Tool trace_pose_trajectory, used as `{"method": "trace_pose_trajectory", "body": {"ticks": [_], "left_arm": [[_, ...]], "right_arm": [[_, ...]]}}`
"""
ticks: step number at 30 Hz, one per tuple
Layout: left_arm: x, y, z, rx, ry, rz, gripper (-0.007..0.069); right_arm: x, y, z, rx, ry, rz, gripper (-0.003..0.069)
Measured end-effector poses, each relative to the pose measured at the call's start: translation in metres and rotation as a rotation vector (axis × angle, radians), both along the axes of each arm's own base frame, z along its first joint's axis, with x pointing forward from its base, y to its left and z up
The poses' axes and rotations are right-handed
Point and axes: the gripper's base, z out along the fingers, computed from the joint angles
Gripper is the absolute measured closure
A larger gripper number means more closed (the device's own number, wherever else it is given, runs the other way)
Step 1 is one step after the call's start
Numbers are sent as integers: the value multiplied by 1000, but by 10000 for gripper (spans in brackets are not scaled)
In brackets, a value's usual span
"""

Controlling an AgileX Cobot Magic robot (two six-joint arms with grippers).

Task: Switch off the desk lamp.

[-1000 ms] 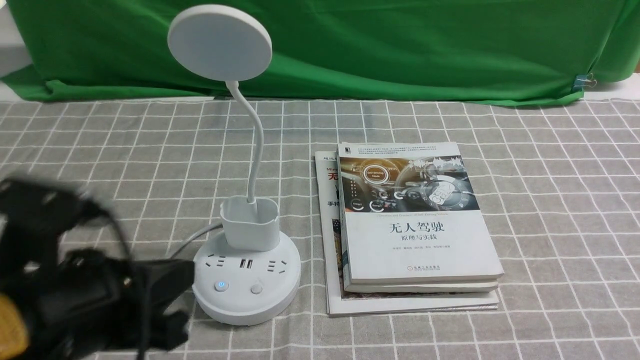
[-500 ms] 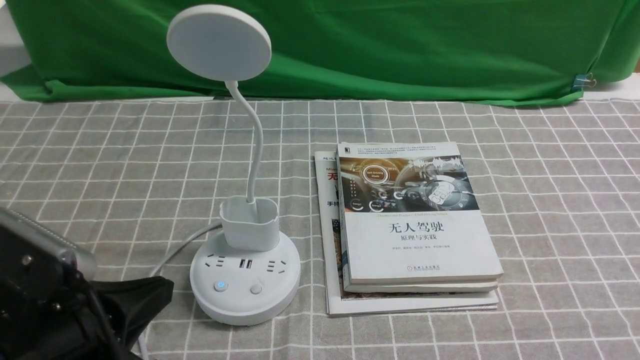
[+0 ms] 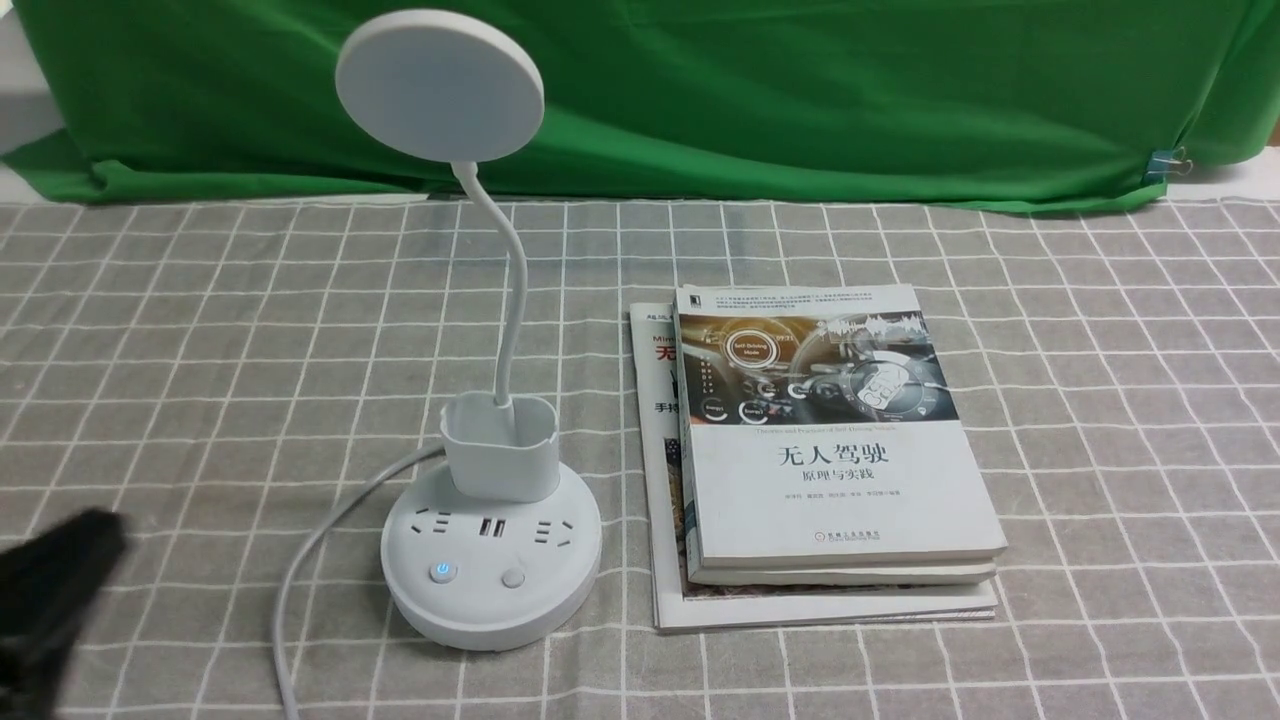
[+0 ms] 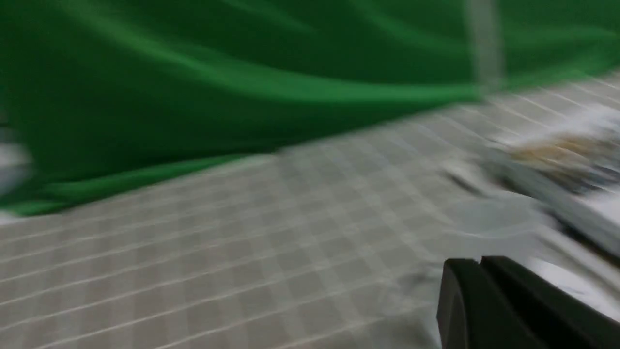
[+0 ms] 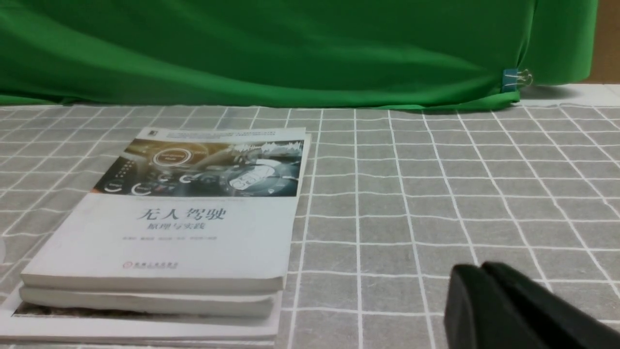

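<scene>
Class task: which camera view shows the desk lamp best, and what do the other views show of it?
The front view: the whole desk lamp is sharp, head to base. The left wrist view is too blurred to make it out; the right wrist view misses it.

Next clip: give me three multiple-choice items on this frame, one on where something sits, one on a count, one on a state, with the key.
1. Where does the stack of books lie relative to the desk lamp?
A. On the robot's right of it
B. On the robot's left of it
C. On top of its base

2. How many round buttons show on the lamp's base?
A. One
B. Two
C. Four

3. How do the right gripper's jaws stand?
A. Wide open
B. Closed on the lamp's neck
C. Closed together, holding nothing

Key: 1 A, the front view shows the books right of the lamp; 2 B, a lit button and a plain button sit side by side; 3 C, the right wrist view shows the dark jaws pressed together over bare tablecloth.
</scene>
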Motion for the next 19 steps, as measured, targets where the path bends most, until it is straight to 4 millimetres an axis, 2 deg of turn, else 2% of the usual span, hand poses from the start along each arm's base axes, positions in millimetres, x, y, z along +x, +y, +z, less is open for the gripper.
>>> {"method": "trace_pose_trajectory", "body": {"ticks": [6,10,13,19], "left_arm": [[-14,12,-22,-34,-64,160,624],[-17,12,-31,-67,-33,167,624],[-18,10,-40,-119,59,161,624],[-18,10,-42,-128,82,160,624]], "right_arm": [[0,0,0,0,0,0,623],[0,0,0,0,0,0,623],[0,0,0,0,0,0,623],[0,0,0,0,-1,0,623]]}}
